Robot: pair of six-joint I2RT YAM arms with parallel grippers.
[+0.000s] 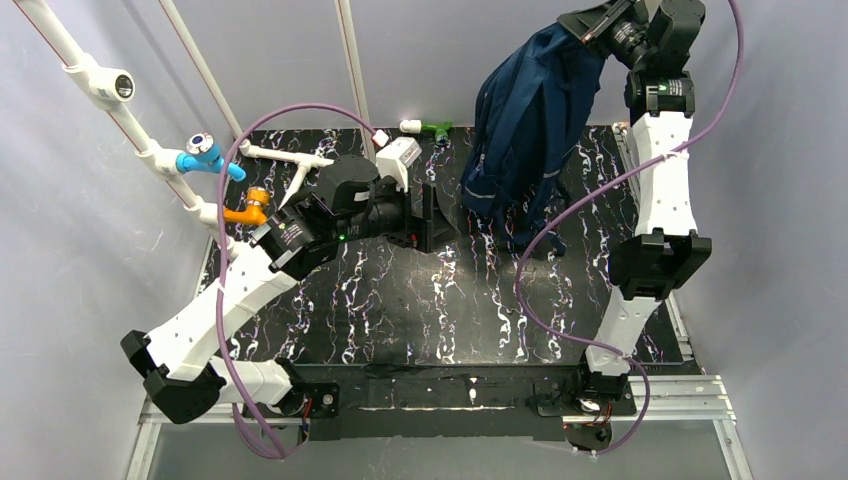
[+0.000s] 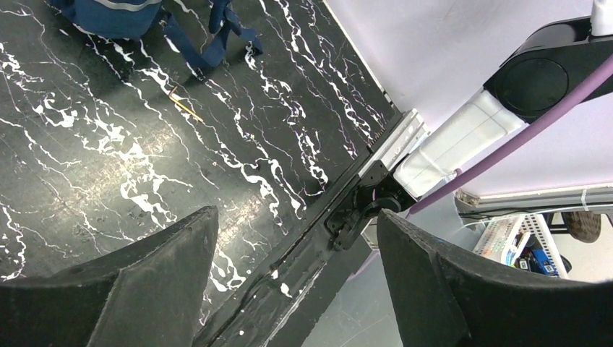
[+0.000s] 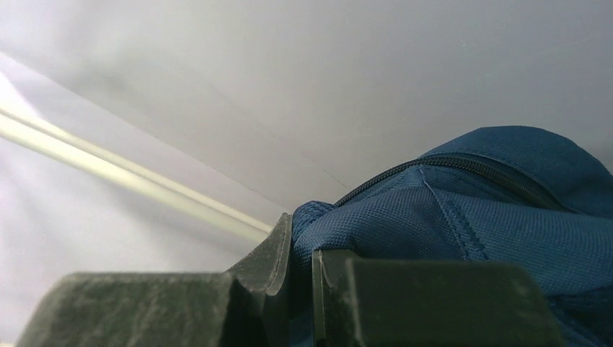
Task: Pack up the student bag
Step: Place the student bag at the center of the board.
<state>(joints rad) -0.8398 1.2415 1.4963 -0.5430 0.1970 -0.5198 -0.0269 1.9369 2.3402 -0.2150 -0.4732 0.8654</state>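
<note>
Mounting rail: black bar along the 6 o'clock edge of the surface, with both arm bases bolted on it.
Left arm: leans from 7 o'clock toward 10 o'clock, then bends in toward the middle.
Left tool: jaws wide, nothing between them. It hangs over the surface a little toward 11 o'clock from the centre. Its own camera shows the two dark fingers with bare black-and-white marbled surface and the rail between them.
Thin stick: lies flat on the surface, near the loose strap ends.
Right arm: climbs from 5 o'clock along the 3 o'clock edge, its wrist raised high at 1 o'clock.
Right tool: jaws narrow, pinching a fold of navy fabric at the top of the student bag. The wrist view shows the cloth squeezed between the fingers, beside a zip line.
Student bag: hangs from the right tool at 1 o'clock, crumpled lengthwise. Its lower end and straps reach the surface.
White-and-green item: small, lies at 12 o'clock against the far wall.
White pole: slants along the 10 o'clock side and carries a blue fitting and an orange fitting.
</note>
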